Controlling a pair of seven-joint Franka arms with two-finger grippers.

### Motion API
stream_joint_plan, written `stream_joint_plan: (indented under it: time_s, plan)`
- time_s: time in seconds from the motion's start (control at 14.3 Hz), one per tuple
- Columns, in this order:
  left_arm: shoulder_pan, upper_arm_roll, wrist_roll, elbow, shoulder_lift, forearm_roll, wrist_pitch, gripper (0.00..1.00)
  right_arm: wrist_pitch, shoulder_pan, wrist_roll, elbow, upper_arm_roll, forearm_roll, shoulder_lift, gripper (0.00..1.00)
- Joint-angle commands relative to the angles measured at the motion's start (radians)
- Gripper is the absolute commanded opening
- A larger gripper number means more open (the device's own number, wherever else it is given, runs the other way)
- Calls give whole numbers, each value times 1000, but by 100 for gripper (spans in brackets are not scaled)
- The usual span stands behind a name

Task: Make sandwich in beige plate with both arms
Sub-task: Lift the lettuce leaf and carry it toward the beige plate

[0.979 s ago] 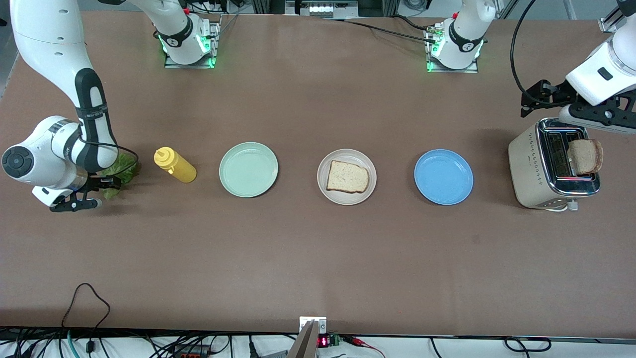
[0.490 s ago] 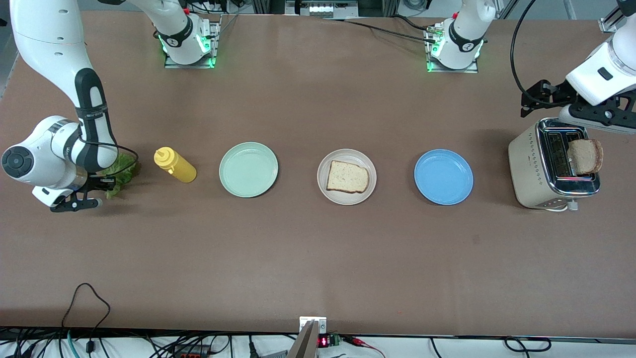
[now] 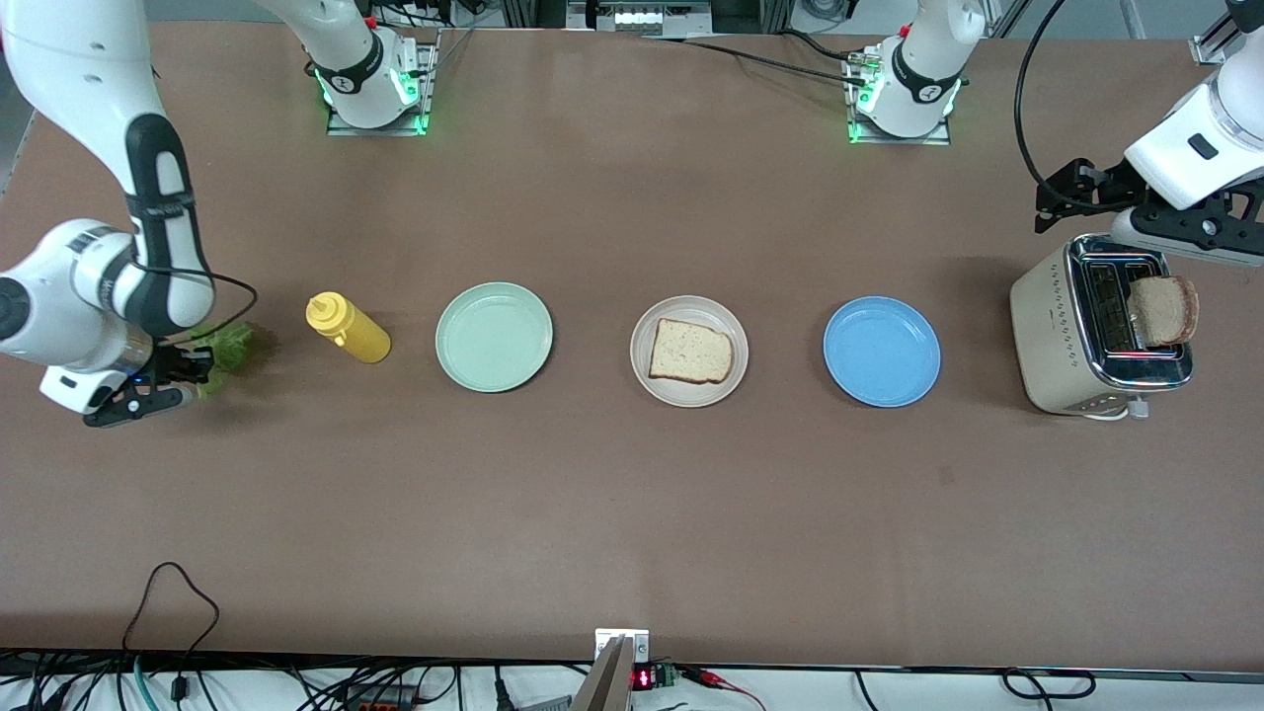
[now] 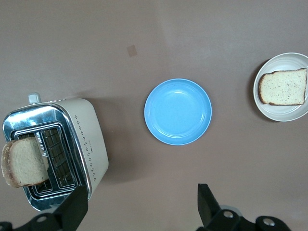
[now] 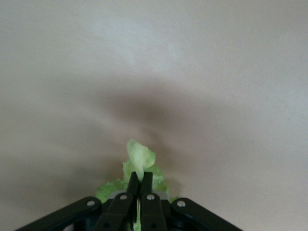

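Right gripper (image 3: 188,380) lifting lettuce (image 3: 225,346) off tabletop at right arm's end, fingers pinching leaf. Left gripper (image 4: 139,211) waiting over toaster (image 3: 1096,326), fingers spread. Next: carrying lettuce to bread (image 3: 690,352) on beige plate (image 3: 642,370), mid-table.
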Motion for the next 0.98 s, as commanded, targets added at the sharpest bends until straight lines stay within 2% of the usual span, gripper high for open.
stream_joint_plan:
  time_s: [0.0, 0.14, 0.49, 0.63, 0.91]
  plan:
    - [0, -2, -8, 30, 14, 5, -20, 100, -172, 2, -61, 60, -7, -11, -104, 0]
    - [-1, -2, -10, 30, 14, 5, -20, 100, -261, 7, -106, 126, -5, -13, -133, 0]
    - [0, -2, -8, 30, 14, 5, -20, 100, -611, 30, -174, 384, 10, 3, -136, 0]
    - [-1, -2, -8, 30, 14, 5, -20, 100, -651, 96, -188, 425, 7, 3, -148, 0]
    - [0, -2, -8, 30, 14, 5, -20, 100, -654, 241, -232, 432, 8, 6, -182, 0]
